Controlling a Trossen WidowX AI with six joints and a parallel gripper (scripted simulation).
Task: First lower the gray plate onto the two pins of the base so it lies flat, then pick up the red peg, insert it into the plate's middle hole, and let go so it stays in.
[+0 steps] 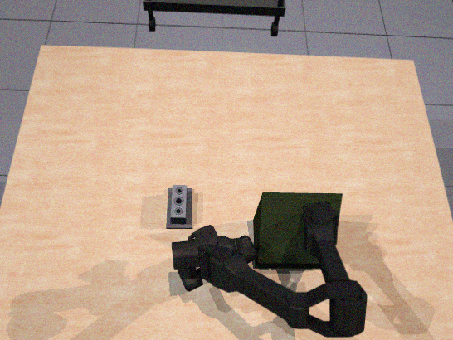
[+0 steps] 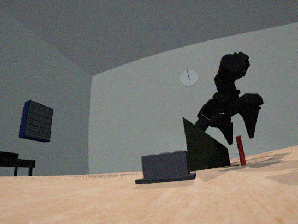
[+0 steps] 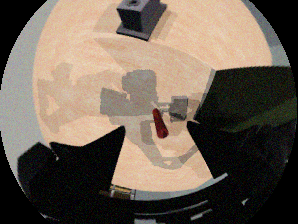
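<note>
The gray plate, a block with three holes in a row, sits flat on the darker base; its middle hole looks empty. Part of both shows at the top of the wrist view. The red peg stands upright on the table; the arm hides it in the top view. My gripper is open and empty, pointing down over the peg. In the exterior view its fingertips appear near the height of the peg's top, one on either side.
A large dark green block with a slanted outline stands on the table beside the gripper, right of the plate and base. A dark wheeled cart stands beyond the table's far edge.
</note>
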